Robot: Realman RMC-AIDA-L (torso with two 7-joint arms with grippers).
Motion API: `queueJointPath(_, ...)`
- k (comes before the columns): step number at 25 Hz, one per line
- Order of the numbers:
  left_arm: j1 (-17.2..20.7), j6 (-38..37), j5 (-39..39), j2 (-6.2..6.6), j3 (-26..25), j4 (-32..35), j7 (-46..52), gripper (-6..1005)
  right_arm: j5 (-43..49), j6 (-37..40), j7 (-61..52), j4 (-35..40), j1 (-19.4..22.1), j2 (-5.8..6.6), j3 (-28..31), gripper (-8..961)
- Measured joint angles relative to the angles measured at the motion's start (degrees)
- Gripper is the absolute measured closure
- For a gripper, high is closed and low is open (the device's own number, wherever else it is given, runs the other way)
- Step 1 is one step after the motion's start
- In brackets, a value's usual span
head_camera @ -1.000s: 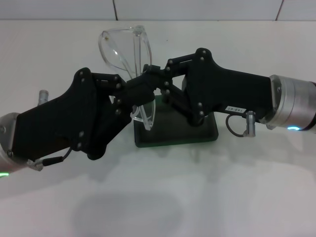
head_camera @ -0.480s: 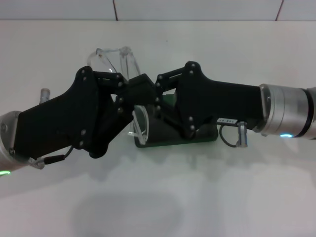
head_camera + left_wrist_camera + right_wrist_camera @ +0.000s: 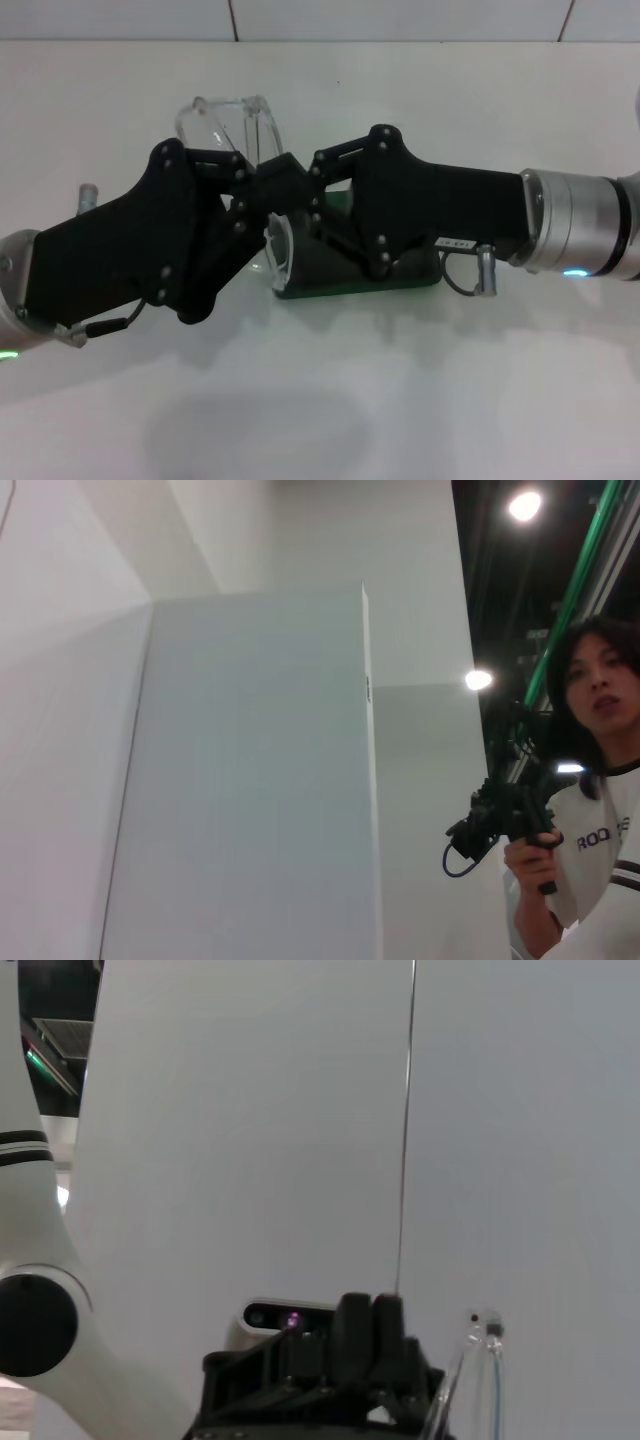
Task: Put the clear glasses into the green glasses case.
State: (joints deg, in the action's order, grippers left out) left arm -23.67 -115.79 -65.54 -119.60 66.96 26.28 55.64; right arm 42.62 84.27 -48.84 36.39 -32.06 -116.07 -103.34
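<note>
**Both grippers meeting at the clear glasses above the green case**

Where the two black grippers converge at the centre of the head view, the clear glasses (image 3: 232, 122) are held between them, raised off the white table (image 3: 420, 380). The left gripper (image 3: 268, 188) is reached in from the near left and is seen pinched on the frame near its middle. The right gripper (image 3: 300, 190) is brought in from the right, its linkage folded close against the left one; its fingers are nearly closed on the glasses, though the tips are masked by the other gripper. The wraparound lens is seen projecting beyond the grippers toward the far side of the table, while one curved clear part hangs below them, just over the left end of the green glasses case (image 3: 400, 275). The case lies on the table directly beneath the right gripper and is largely hidden by it. In the right wrist view, a thin clear arm of the glasses (image 3: 478, 1370) is shown beside a black gripper body. In the left wrist view, a person (image 3: 590, 810) holding a black handheld device is shown beside white panels.
</note>
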Motion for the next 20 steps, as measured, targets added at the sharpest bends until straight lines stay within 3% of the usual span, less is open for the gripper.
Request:
queueJointPath(8,3.43,-0.42,0.29,1.52,-0.11,0.85,-0.01,949,0.04,-0.13,-0.33,0.89,0.39,0.56,1.58,867)
queueJointPath(11,5.4,-0.49,0.36,3.28,-0.25,0.91,-0.01,949,2.35,-0.91,-2.75,2.92,0.35,1.03,2.29,866)
queueJointPath(14,7.66,-0.53,0.38,5.78,-0.27,1.07,-0.04,949,10.64,-3.8,-9.24,9.0,0.92,1.38,5.05,865)
queueJointPath(20,12.83,-0.55,-0.37,11.44,-0.35,2.75,-0.36,950,38.86,-8.81,-29.68,30.35,4.71,0.66,10.63,863)
